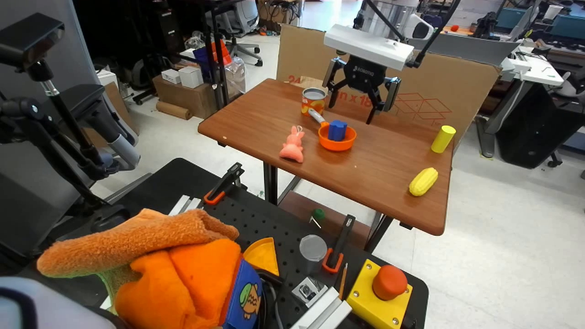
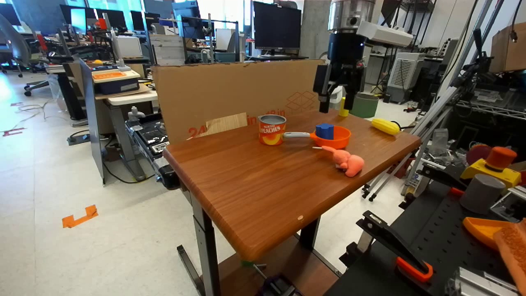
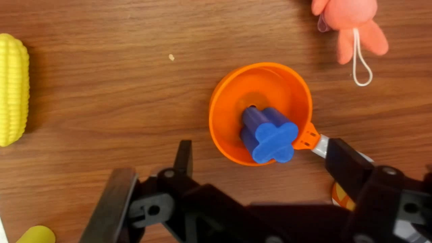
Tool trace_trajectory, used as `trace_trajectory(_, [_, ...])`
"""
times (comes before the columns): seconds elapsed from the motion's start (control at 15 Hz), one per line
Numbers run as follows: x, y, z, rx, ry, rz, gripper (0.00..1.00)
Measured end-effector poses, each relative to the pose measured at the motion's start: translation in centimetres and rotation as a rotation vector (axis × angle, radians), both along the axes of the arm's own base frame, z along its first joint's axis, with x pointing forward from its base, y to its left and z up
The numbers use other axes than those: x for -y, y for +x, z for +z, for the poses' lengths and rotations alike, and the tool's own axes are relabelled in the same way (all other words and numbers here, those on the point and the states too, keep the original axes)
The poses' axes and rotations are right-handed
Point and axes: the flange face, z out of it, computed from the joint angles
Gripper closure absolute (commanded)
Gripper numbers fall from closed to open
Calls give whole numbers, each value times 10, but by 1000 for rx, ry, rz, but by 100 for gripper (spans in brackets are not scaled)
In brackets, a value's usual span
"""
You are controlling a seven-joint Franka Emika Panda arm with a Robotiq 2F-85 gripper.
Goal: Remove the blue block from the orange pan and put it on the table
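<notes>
Brown wood table (image 1: pixel 384 157) before me w/ 1 cardboard panel (image 1: pixel 434 80) behind. On it, 1 orange pan (image 3: pixel 233 96) holding 1 blue block (image 3: pixel 269 136); 1 gripper (image 1: pixel 351 114) hangs overhead, fingers (image 3: pixel 183 155) apart, nothing gripped. Block looks light & stiff, prob. smooth plastic, hard to break; best hold is approx. its upper sides, above the rim, fingers in the grooves. Also: 1 tin (image 1: pixel 313 106), 1 pink bunny (image 1: pixel 292 147), 2 yellow pcs, i.e. corn (image 1: pixel 423 182) & cylinder (image 1: pixel 443 139).
</notes>
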Motion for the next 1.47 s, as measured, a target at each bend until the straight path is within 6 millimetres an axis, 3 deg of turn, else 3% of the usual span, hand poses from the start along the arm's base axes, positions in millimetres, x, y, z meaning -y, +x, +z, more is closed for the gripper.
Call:
trace_trajectory(0.4, [-8, -2, -31, -24, -4, -4, 0])
trace_trajectory(0.47, [-11, -2, -34, -25, -5, -2, 20])
trace_trajectory(1.0, [-38, 0, -45, -7, -20, 25, 80])
trace_trajectory(1.47, [-50, 1, -40, 26, -57, 48, 81])
